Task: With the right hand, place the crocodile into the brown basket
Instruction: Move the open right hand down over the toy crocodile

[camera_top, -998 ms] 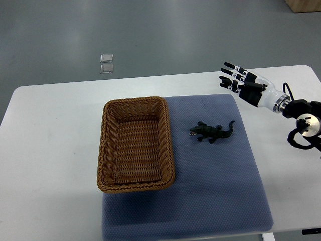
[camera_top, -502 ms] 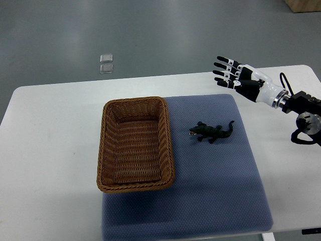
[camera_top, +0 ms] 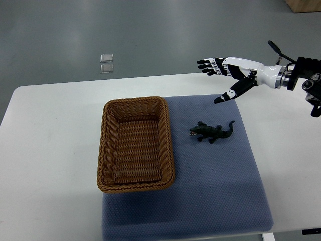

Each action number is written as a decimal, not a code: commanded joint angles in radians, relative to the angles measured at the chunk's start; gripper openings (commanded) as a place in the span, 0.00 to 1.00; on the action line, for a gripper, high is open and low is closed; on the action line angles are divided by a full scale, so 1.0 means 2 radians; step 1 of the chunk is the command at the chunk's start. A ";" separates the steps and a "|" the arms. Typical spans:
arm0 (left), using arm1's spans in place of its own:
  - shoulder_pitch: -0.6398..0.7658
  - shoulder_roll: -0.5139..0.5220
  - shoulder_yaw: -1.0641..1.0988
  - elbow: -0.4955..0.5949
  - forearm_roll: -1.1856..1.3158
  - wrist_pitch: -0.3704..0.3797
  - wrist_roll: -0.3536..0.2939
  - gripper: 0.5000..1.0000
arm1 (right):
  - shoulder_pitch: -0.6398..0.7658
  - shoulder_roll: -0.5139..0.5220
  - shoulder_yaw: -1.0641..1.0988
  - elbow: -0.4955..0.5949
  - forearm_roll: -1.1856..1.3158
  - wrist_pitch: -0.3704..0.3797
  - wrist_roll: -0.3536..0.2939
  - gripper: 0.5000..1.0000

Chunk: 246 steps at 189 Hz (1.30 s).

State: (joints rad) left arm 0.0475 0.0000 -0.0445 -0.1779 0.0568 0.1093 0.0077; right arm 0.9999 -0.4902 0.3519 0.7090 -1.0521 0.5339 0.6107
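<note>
One small dark green toy crocodile (camera_top: 210, 132) lay flat on a blue textured fabric mat (camera_top: 215, 191) spread over the middle and right of a white, round-cornered counter (camera_top: 50, 150). Its snout was turned toward the single brown woven wicker basket (camera_top: 136, 102) and its tail curled up toward the counter's far right. The rectangular basket sat upright along the mat's left edge, near the crocodile but not touching it, with the crocodile outside it on the open mat. The robot's black-and-white right hand (camera_top: 243, 72) reached in from the picture's right edge. It hung over the mat's far right corner, beyond the crocodile and well clear of it. Its fingers (camera_top: 213, 64) were stretched out and spread, pointing left, with the thumb angled down toward the mat, and they held nothing. One arm was in view. On the grey floor (camera_top: 160, 30) beyond the counter lay two small clear square pieces (camera_top: 106, 57), one just behind the other. The corner of one light wooden box (camera_top: 303, 4) showed at the top right of the frame.
</note>
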 commanded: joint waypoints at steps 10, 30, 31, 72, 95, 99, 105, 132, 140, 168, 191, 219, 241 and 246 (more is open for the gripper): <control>0.000 0.000 0.000 0.000 0.000 0.001 0.001 1.00 | 0.011 0.003 -0.006 0.021 -0.110 -0.016 0.000 0.95; 0.000 0.000 0.000 0.000 0.000 0.000 0.000 1.00 | 0.011 0.003 -0.007 0.033 -0.182 -0.035 0.000 0.95; 0.000 0.000 0.000 0.000 0.000 0.001 0.000 1.00 | 0.011 0.003 -0.007 0.034 -0.188 -0.038 0.000 0.95; 0.000 0.000 0.000 0.000 0.000 0.000 0.000 1.00 | 0.018 0.001 -0.069 0.054 -0.235 -0.077 0.000 0.95; 0.000 0.000 0.000 0.000 0.000 0.001 0.000 1.00 | 0.033 0.007 -0.125 0.053 -0.236 -0.107 0.000 0.95; 0.000 0.000 0.000 0.000 0.000 0.000 0.000 1.00 | 0.035 0.007 -0.133 0.053 -0.236 -0.114 0.000 0.95; 0.000 0.000 0.000 0.000 0.000 0.000 0.000 1.00 | 0.035 0.008 -0.141 0.052 -0.236 -0.123 0.000 0.95; 0.000 0.000 0.000 0.000 0.000 0.001 0.000 1.00 | 0.037 0.010 -0.147 0.050 -0.236 -0.137 0.000 0.95; 0.000 0.000 0.000 0.000 0.000 0.000 0.000 1.00 | 0.036 0.010 -0.148 0.050 -0.236 -0.137 0.000 0.95; 0.000 0.000 0.000 0.000 0.000 0.001 0.001 1.00 | 0.035 0.013 -0.149 0.051 -0.236 -0.137 0.000 0.95; 0.000 0.000 0.000 0.000 0.000 0.001 0.000 1.00 | 0.035 0.015 -0.151 0.051 -0.236 -0.138 0.000 0.95; 0.000 0.000 0.000 0.000 0.000 0.001 0.000 1.00 | 0.035 0.016 -0.163 0.046 -0.236 -0.148 0.000 0.95; 0.000 0.000 0.000 0.000 0.000 0.000 0.000 1.00 | 0.032 0.022 -0.167 0.045 -0.236 -0.155 0.000 0.94; 0.000 0.000 0.000 0.001 0.000 0.001 0.000 1.00 | 0.032 0.024 -0.168 0.044 -0.236 -0.156 0.000 0.94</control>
State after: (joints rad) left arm 0.0476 0.0000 -0.0445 -0.1778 0.0568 0.1093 0.0080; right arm 1.0669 -0.4550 0.0248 0.8008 -1.5242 0.2333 0.6110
